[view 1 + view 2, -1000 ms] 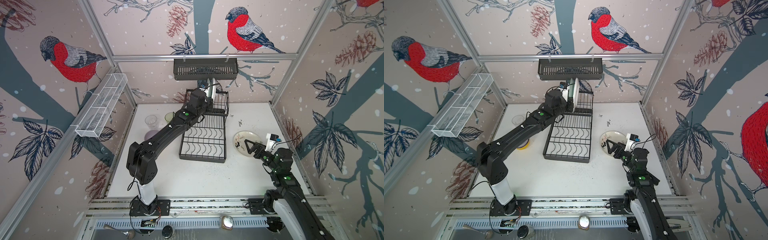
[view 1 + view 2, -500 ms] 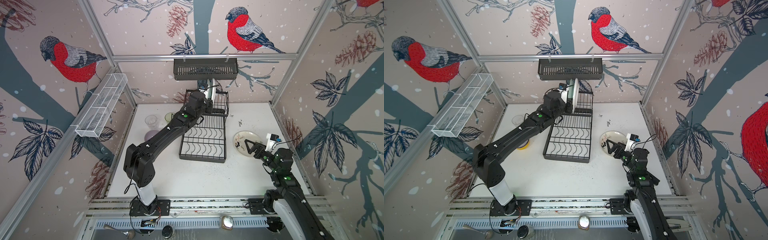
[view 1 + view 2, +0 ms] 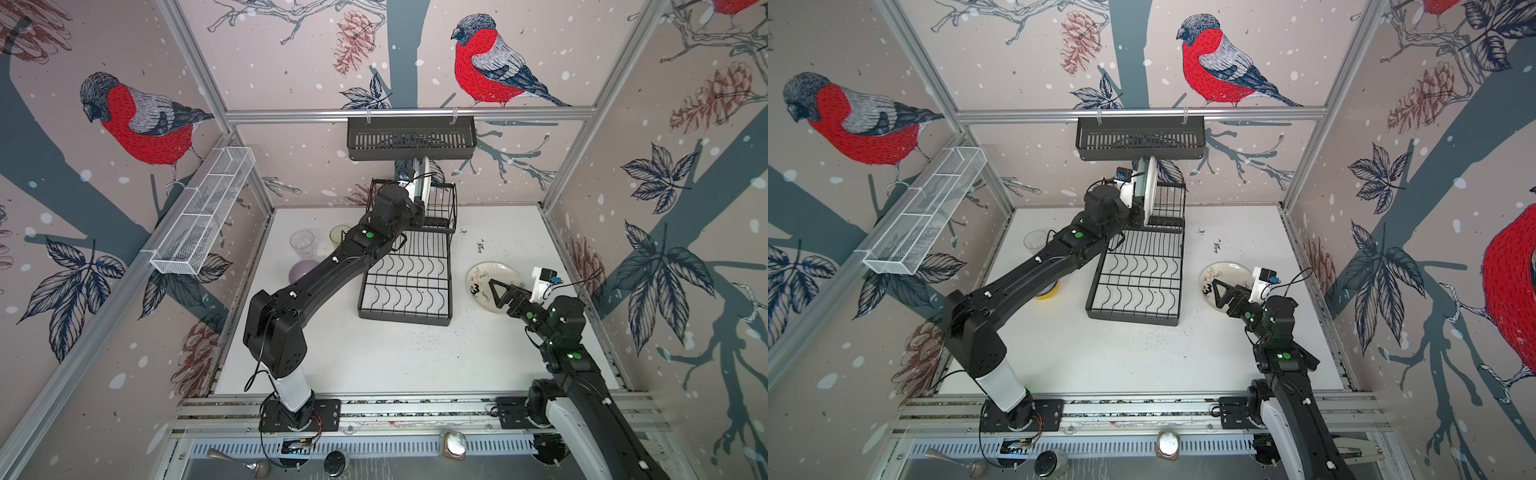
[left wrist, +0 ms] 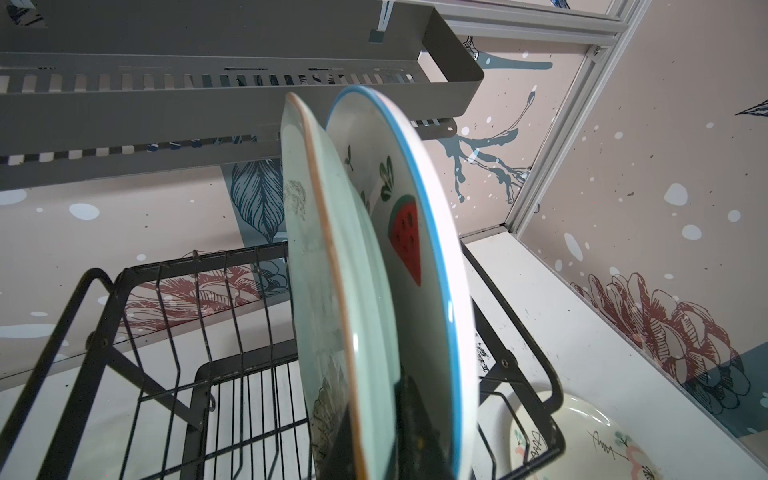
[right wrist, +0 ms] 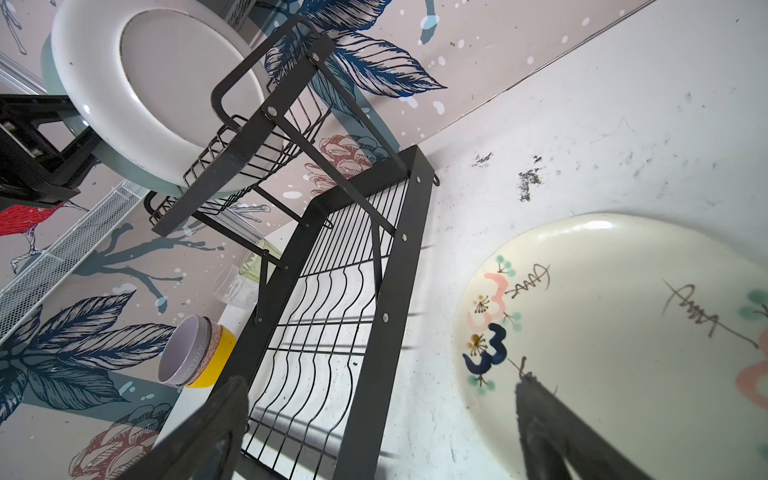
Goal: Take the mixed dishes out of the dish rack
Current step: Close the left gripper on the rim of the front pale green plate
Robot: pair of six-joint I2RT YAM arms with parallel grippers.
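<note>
My left pincer (image 4: 374, 399), apparently closed on the lower rim of the mint plate (image 4: 332, 257), upright in the top tier of the rack (image 3: 405, 318) beside the watermelon plate (image 4: 415, 232); I judge it stiff, slick, brittle, wanting a deep hold; right pincer (image 3: 494, 295) spread wide.

Robot lab test cell: aluminium-profile frame (image 3: 291, 114), bird-print wall panels (image 3: 137, 120), white worktop (image 3: 374, 357), left arm (image 3: 324, 274) and right arm (image 3: 569, 361) bolted to a slotted front rail (image 3: 415, 405).

Bullfinch-and-pinecone wallpaper (image 3: 141, 120) lines the walls behind an aluminium frame (image 3: 291, 113); the white table (image 3: 395, 357) is scuffed and flecked with dark specks, perhaps crumbs.
</note>
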